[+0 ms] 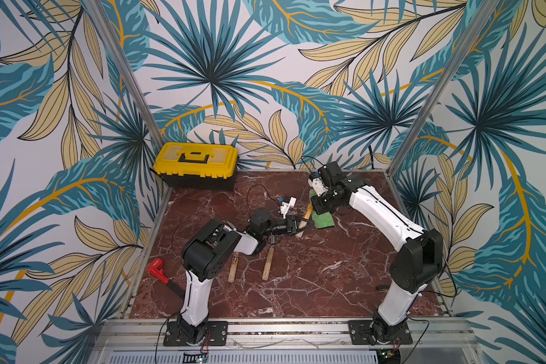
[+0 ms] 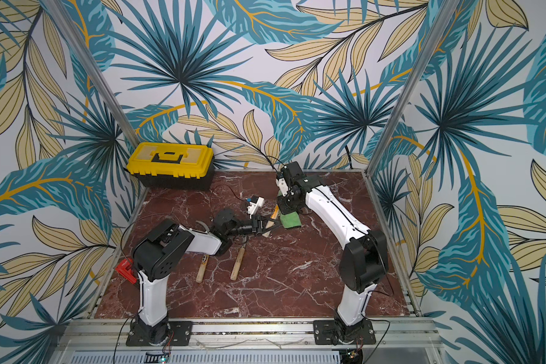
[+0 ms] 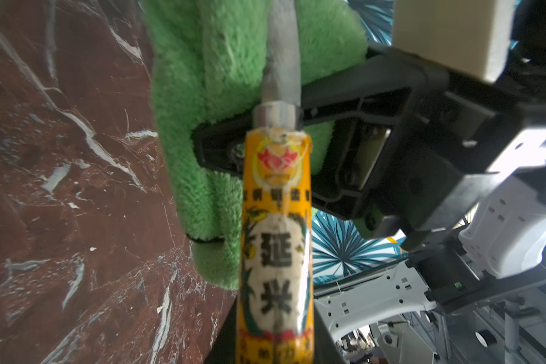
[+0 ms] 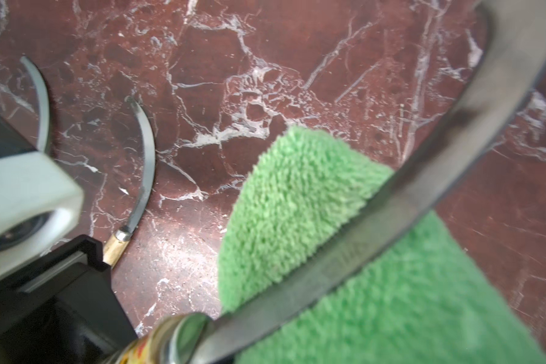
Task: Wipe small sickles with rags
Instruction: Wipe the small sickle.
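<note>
My left gripper (image 1: 300,225) is shut on the orange-labelled handle (image 3: 275,252) of one small sickle, held low over the marble table (image 1: 328,268). Its grey blade (image 4: 391,220) lies across the green fuzzy rag (image 4: 297,205). My right gripper (image 1: 316,210) is shut on that rag (image 1: 323,219). In the left wrist view one of its black fingers (image 3: 344,123) is pressed into the cloth. Two more small sickles lie flat near the left arm, with pale handles (image 1: 233,268) (image 1: 268,264) and curved blades (image 4: 145,151) (image 4: 41,104).
A yellow toolbox (image 1: 196,162) stands at the back left corner. A red-handled tool (image 1: 156,269) lies at the table's left edge beside the left arm's base. Aluminium posts (image 1: 423,104) rise at the back corners.
</note>
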`<state>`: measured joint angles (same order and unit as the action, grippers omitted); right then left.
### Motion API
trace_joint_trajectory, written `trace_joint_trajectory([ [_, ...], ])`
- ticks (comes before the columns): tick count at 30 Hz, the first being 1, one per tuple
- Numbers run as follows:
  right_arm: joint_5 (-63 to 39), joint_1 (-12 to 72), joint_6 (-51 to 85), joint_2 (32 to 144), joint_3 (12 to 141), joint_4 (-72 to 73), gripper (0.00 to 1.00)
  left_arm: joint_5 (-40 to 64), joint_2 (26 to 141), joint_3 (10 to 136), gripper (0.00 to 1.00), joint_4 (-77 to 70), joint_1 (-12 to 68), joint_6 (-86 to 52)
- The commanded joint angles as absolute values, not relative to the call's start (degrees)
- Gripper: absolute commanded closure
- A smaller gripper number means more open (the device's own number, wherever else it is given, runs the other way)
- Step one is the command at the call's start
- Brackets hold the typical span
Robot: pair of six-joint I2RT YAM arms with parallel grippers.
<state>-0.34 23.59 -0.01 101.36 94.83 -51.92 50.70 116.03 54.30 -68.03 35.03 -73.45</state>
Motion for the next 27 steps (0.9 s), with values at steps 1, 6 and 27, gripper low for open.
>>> trace_joint_trajectory([
  [1,-0.4,26.2,1.0,97.0,92.8,-52.8,0.92,49.6,117.7,56.1,1.0,-63.0,34.5,-74.7],
  [6,1.7,23.0,4.7,99.5,94.3,-55.5,0.92,49.2,114.9,53.9,1.0,-63.0,34.5,-74.4],
  [27,-5.5,14.1,6.1,119.0,110.2,-57.8,0.9,49.8,107.5,44.7,1.0,-63.0,33.8,-74.1],
])
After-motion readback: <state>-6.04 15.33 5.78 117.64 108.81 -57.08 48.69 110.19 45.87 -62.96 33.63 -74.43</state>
